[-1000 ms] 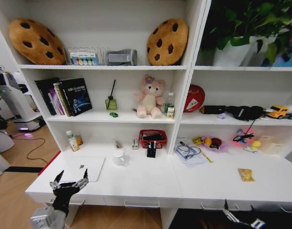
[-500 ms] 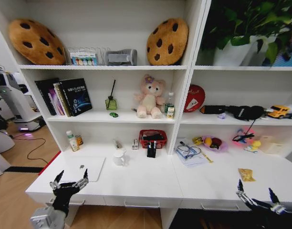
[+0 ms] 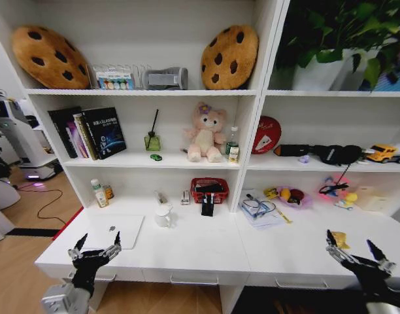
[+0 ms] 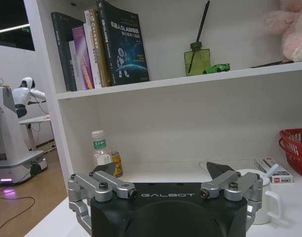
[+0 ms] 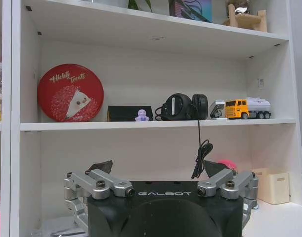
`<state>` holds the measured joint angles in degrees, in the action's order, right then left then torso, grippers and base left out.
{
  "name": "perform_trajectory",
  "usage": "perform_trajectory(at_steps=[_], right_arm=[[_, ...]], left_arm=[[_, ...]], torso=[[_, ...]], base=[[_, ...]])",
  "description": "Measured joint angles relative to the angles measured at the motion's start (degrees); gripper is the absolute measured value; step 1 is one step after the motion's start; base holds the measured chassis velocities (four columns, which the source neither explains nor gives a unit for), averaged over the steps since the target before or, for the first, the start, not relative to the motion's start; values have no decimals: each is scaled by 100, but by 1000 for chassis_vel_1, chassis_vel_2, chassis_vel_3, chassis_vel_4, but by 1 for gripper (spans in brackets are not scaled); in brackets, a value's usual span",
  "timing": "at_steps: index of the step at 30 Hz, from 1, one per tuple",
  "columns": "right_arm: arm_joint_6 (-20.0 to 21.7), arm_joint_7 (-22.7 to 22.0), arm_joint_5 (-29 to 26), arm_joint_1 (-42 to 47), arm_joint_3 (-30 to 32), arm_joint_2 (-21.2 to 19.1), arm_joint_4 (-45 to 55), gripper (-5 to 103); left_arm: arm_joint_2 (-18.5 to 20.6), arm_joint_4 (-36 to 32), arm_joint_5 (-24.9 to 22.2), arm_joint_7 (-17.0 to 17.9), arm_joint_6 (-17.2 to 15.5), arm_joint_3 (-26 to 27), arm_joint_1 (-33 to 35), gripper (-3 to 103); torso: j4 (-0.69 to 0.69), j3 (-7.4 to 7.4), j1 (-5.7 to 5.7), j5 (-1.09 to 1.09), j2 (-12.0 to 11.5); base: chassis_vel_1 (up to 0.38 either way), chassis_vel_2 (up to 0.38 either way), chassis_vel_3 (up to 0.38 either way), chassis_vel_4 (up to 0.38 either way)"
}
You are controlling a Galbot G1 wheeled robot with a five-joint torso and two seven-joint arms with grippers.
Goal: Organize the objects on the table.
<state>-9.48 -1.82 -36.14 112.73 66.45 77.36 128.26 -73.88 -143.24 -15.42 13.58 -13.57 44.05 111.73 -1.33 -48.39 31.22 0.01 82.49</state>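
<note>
Rising beside the yellow wrapper (image 3: 337, 239), the right gripper (image 3: 359, 253), fingers apart like the idle left gripper (image 3: 95, 248), should descend squarely over it.

Two cookie cushions (image 3: 50, 55), one laptop (image 3: 113, 231), one mug (image 3: 163, 216).
</note>
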Motion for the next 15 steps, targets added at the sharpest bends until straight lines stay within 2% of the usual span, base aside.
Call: perform_trajectory(at_steps=[5, 15], right_arm=[[-130, 25, 62, -23, -134, 95, 70, 100], [-157, 23, 277, -161, -363, 95, 18, 100]], left_arm=[[0, 0, 0, 0, 0, 0, 0, 100], [0, 0, 0, 0, 0, 0, 0, 100]], torso=[[0, 0, 1, -2, 0], [0, -1, 1, -2, 0]], base=[[-81, -78, 70, 84], [-232, -217, 219, 228]])
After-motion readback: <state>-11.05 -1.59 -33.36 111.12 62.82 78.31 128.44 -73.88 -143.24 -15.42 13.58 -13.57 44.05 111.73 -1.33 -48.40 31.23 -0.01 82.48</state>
